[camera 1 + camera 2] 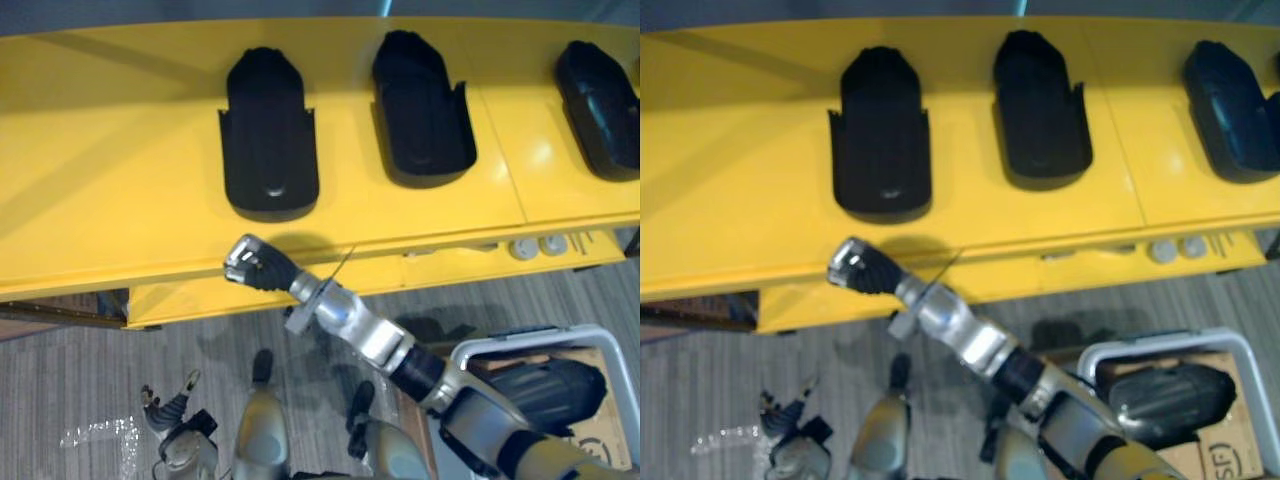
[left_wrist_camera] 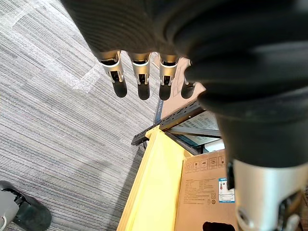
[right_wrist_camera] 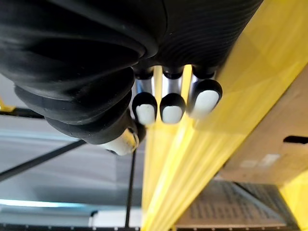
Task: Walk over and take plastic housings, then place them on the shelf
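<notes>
Three plastic housings (image 1: 422, 105) on the yellow shelf (image 1: 120, 180); both hands empty.
The left housing (image 1: 268, 140), middle housing and right housing (image 1: 600, 105) lie in a row, apart from one another. The right hand (image 1: 243, 262) is at the shelf's front edge, just before the left housing, with its fingers curled on nothing. The left hand (image 1: 163, 408) hangs low over the floor (image 2: 53, 110), fingers straight.

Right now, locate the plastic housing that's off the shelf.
In the left eye view, the black plastic housing lies in the white-rimmed bin on the floor at lower right, before the yellow shelf.
</notes>
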`<state>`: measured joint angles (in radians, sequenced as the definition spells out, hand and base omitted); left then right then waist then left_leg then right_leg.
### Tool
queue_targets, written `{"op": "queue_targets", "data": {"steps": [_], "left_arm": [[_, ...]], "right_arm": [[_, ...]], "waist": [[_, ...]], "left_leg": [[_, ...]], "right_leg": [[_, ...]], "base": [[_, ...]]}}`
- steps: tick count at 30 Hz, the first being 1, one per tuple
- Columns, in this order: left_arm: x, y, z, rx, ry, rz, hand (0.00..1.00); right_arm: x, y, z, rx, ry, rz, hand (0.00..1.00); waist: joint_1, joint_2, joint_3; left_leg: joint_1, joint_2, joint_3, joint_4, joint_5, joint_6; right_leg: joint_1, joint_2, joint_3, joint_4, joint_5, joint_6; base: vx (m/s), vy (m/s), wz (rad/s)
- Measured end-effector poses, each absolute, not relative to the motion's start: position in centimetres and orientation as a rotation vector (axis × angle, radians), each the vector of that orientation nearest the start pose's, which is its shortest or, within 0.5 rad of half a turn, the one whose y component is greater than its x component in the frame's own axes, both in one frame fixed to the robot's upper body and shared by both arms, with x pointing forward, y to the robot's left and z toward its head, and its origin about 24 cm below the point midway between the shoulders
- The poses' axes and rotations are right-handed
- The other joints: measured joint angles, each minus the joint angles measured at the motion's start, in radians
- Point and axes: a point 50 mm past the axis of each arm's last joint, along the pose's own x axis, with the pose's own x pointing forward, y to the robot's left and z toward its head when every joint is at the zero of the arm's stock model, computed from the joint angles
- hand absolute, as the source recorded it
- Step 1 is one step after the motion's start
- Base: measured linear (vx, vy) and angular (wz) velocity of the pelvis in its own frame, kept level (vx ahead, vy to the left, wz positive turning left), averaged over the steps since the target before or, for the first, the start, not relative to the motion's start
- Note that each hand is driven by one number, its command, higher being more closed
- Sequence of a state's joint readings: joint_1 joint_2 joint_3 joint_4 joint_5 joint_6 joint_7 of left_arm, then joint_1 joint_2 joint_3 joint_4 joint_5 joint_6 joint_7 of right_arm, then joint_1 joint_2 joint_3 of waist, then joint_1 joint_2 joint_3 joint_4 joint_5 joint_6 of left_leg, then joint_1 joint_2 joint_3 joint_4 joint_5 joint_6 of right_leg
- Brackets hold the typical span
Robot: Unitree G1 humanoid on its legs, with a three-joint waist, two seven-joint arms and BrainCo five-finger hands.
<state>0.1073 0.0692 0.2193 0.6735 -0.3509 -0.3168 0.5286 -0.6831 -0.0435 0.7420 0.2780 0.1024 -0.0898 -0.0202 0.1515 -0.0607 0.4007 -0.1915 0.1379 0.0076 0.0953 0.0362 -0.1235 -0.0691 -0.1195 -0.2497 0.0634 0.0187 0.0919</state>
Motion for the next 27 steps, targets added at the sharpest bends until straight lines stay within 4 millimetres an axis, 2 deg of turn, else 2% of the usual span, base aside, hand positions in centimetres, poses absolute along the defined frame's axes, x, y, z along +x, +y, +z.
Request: {"op": "queue_targets", "data": {"steps": [3, 4, 5, 6, 7, 9, 10, 13, 15, 21, 25, 26, 27], "left_arm": [[15.2, 25.0, -8.9, -0.156, 0.457, 0.948, 0.0], [15.2, 25.1, -8.8, -0.157, 0.454, 0.948, 0.0], [15.2, 25.0, -8.8, -0.157, 0.457, 0.945, 0.0], [15.2, 25.0, -8.9, -0.157, 0.459, 0.946, 0.0], [15.0, 25.1, -9.0, -0.154, 0.467, 0.948, 0.0], [14.7, 25.1, -9.1, -0.15, 0.482, 0.95, 0.0], [14.7, 25.0, -9.2, -0.151, 0.484, 0.949, 0.0], [14.8, 25.0, -9.1, -0.152, 0.481, 0.948, 0.0], [14.9, 25.0, -9.0, -0.155, 0.473, 0.946, 0.0], [15.0, 25.0, -8.9, -0.158, 0.464, 0.941, 0.0], [15.0, 25.0, -8.9, -0.159, 0.461, 0.937, 0.0], [15.0, 25.0, -8.9, -0.159, 0.459, 0.937, 0.0], [15.0, 25.1, -8.8, -0.159, 0.458, 0.937, 0.0]], "right_arm": [[29.4, 3.8, 14.3, -0.262, -0.429, 0.776, 1.0], [30.7, 3.1, 15.2, -0.276, -0.443, 0.709, 1.0], [32.6, 1.6, 16.2, -0.276, -0.437, 0.603, 1.0], [33.3, 0.8, 16.7, -0.274, -0.441, 0.554, 1.0], [34.2, -0.9, 17.8, -0.264, -0.463, 0.468, 1.0], [34.7, -2.6, 19.2, -0.26, -0.513, 0.387, 1.0], [34.5, -3.2, 20.4, -0.255, -0.561, 0.362, 1.0], [32.9, -2.9, 22.8, -0.247, -0.692, 0.386, 1.0], [32.4, -2.7, 23.5, -0.236, -0.725, 0.395, 1.0], [32.7, -3.0, 23.1, -0.264, -0.682, 0.392, 1.0], [32.5, -2.4, 22.6, -0.268, -0.665, 0.442, 1.0], [32.4, -2.3, 22.4, -0.272, -0.663, 0.45, 0.0], [32.3, -2.2, 22.3, -0.272, -0.661, 0.455, 0.0]], "waist": [[0.002, 0.016, 0.009], [0.001, 0.022, 0.013], [0.003, 0.026, 0.016], [0.004, 0.026, 0.016], [0.005, 0.025, 0.018], [0.004, 0.021, 0.025], [0.002, 0.021, 0.025], [-0.003, 0.021, 0.025], [-0.006, 0.021, 0.024], [-0.005, 0.021, 0.024], [-0.004, 0.021, 0.024], [-0.004, 0.02, 0.024], [-0.002, 0.019, 0.024]], "left_leg": [[0.002, -0.001, -0.002, -0.02, 0.017, -0.004], [0.002, 0.0, -0.002, -0.035, 0.033, -0.004], [0.003, -0.001, -0.003, -0.056, 0.048, -0.005], [0.003, -0.001, -0.004, -0.066, 0.056, -0.006], [0.006, -0.001, -0.005, -0.085, 0.071, -0.006], [0.017, -0.001, -0.003, -0.099, 0.079, -0.01], [0.017, 0.001, -0.001, -0.102, 0.08, -0.01], [0.018, 0.01, 0.004, -0.103, 0.086, -0.01], [0.02, 0.014, 0.004, -0.103, 0.086, -0.01], [0.036, 0.014, 0.006, -0.105, 0.078, -0.011], [0.04, 0.015, 0.008, -0.107, 0.078, -0.011], [0.042, 0.015, 0.009, -0.109, 0.078, -0.011], [0.045, 0.015, 0.012, -0.113, 0.078, -0.011]], "right_leg": [[-0.009, -0.002, -0.002, 0.006, -0.004, -0.001], [-0.021, -0.002, -0.002, 0.01, -0.005, 0.001], [-0.029, -0.003, -0.003, 0.011, -0.002, 0.004], [-0.033, -0.003, -0.003, 0.011, 0.0, 0.004], [-0.036, -0.003, -0.006, 0.01, 0.003, 0.004], [-0.034, -0.002, -0.006, 0.008, 0.005, 0.001], [-0.035, -0.001, -0.006, 0.004, 0.009, -0.001], [-0.032, 0.009, 0.001, -0.012, 0.029, -0.001], [-0.028, 0.015, 0.003, -0.015, 0.033, -0.002], [-0.009, 0.017, 0.004, -0.02, 0.032, -0.002], [-0.008, 0.017, 0.005, -0.02, 0.031, -0.003], [-0.008, 0.017, 0.005, -0.019, 0.031, -0.003], [-0.008, 0.017, 0.006, -0.019, 0.029, -0.004]], "base": [[-0.11, 0.007, 0.02], [-0.15, 0.005, 0.02], [-0.13, 0.003, 0.04], [-0.1, 0.003, 0.06], [-0.06, 0.004, 0.03], [-0.03, 0.003, -0.03], [0.0, -0.003, -0.06], [0.06, -0.022, -0.12], [0.06, -0.029, -0.02], [0.02, -0.006, 0.01], [-0.03, 0.004, -0.02], [-0.03, 0.005, -0.05], [-0.03, 0.007, -0.06]]}}
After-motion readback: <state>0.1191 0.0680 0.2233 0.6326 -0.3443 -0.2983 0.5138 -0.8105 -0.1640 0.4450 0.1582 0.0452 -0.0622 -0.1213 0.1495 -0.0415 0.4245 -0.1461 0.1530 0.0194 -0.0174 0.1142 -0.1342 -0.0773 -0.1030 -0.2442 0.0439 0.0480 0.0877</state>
